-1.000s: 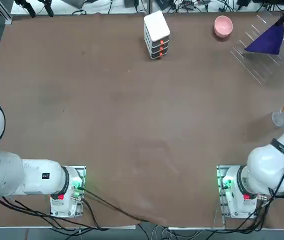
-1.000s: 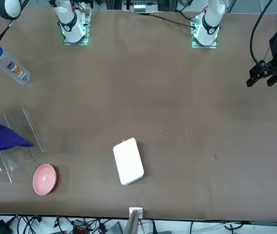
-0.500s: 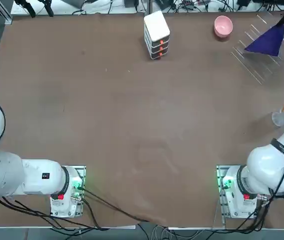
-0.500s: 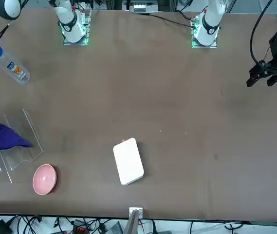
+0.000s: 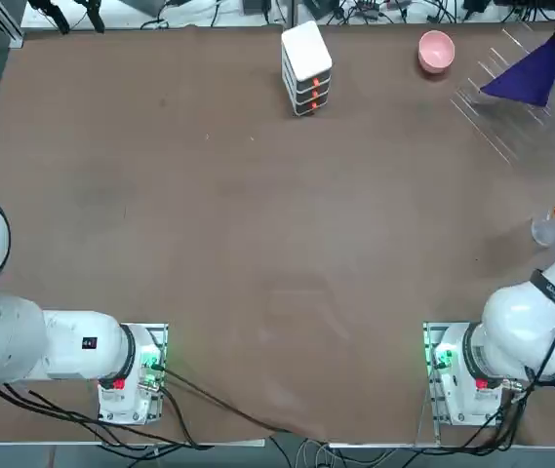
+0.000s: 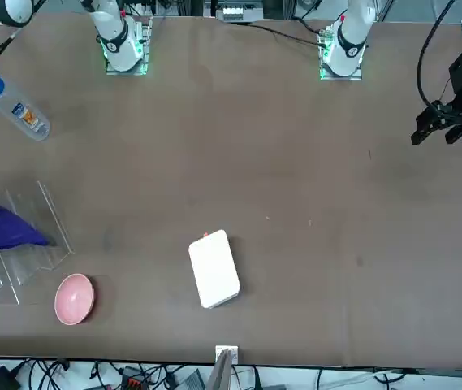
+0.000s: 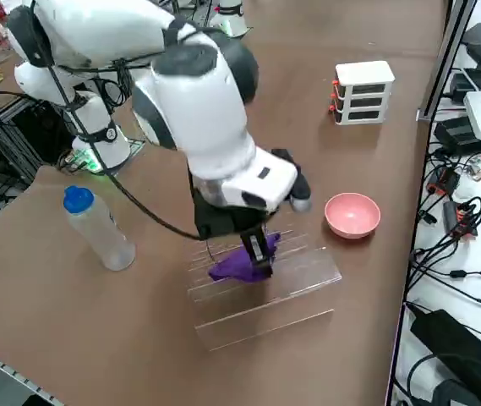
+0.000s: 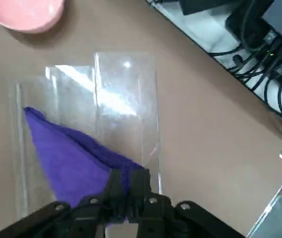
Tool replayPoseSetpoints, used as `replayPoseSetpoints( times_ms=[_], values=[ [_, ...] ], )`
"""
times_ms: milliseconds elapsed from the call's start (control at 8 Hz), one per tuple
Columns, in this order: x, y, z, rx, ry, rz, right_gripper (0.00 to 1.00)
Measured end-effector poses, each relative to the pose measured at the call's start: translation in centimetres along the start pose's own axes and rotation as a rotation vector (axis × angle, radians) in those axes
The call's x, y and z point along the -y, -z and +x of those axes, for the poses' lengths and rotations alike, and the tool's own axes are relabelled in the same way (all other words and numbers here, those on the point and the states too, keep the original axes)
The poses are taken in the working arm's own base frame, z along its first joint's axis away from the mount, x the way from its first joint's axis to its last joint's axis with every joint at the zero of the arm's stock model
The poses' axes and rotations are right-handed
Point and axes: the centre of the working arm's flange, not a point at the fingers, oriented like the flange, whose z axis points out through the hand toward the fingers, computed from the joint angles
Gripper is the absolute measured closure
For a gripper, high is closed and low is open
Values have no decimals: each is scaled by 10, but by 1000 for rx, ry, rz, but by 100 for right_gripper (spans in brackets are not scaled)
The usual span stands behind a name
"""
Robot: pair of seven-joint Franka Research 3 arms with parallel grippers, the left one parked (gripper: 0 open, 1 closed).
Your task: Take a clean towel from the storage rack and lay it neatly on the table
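No legible text, brand, number or sign found. The bottle (image 7: 98, 229) near the storage rack (image 7: 261, 283) carries a printed label (image 6: 24, 114); its lettering cannot be read in any view.

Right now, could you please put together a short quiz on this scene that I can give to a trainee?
1. True or false: the right end effector is shut on the purple towel.
2. Which thing stands nearest the clear rack? A) the white stacked box B) the pink bowl C) the left arm's base
3. Fill in: the plastic bottle near the rack has a ____ cap.

Key:
1. True: the fingers pinch a corner of the towel over the rack.
2. B: the bowl sits on the table right beside the rack.
3. Blue.
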Motion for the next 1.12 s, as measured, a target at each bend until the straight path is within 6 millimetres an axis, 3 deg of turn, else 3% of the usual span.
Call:
replayPoseSetpoints(
  times_ms=[375, 625, 750, 875, 1125],
  values=[
    [35, 73, 15, 47, -147, 95, 98],
    [89, 129, 27, 148, -239, 221, 98],
    [121, 146, 33, 197, -261, 271, 98],
    [156, 150, 42, 239, -285, 305, 98],
    [251, 119, 78, 319, -321, 334, 98]
  ],
)
